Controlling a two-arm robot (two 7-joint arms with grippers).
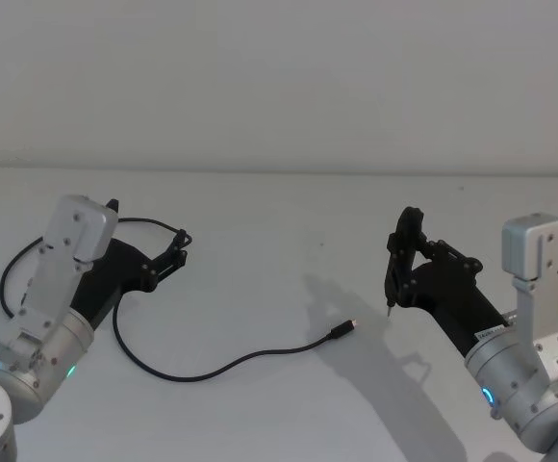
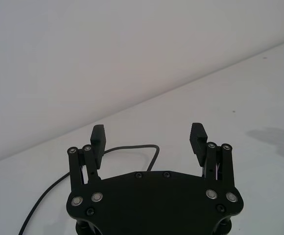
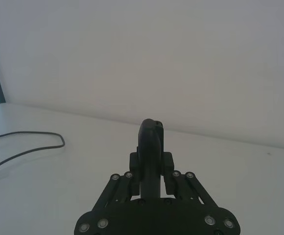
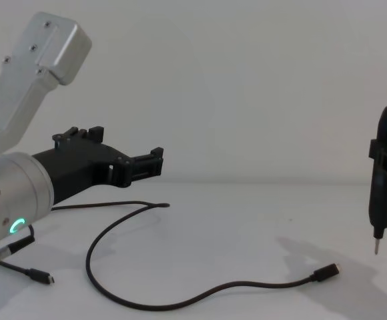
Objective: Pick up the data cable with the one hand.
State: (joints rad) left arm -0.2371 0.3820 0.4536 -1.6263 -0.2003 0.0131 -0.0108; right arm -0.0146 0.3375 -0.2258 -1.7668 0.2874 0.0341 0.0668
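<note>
Your data cable (image 4: 247, 286) is lying on the table (image 1: 260, 241), a thin black cord curving from beside the left gripper (image 1: 181, 245) to its silver-tipped plug (image 1: 341, 331) near the centre. The left gripper's fingers (image 2: 99, 134) are standing wide apart and gripping nothing. The right gripper (image 3: 151, 169) is clamping a slim dark tool (image 4: 383, 173). The chest view is showing the cable's far end below the left arm (which is hiding part of the cord).

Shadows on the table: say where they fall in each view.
Head view: the right gripper and its pen-like tool cast a soft shadow on the table, reaching the cable's plug, whose tip glints. Chest view: the same shadow lies under the tool, beside the plug. Left wrist view: a faint shadow beyond the open left gripper.
</note>
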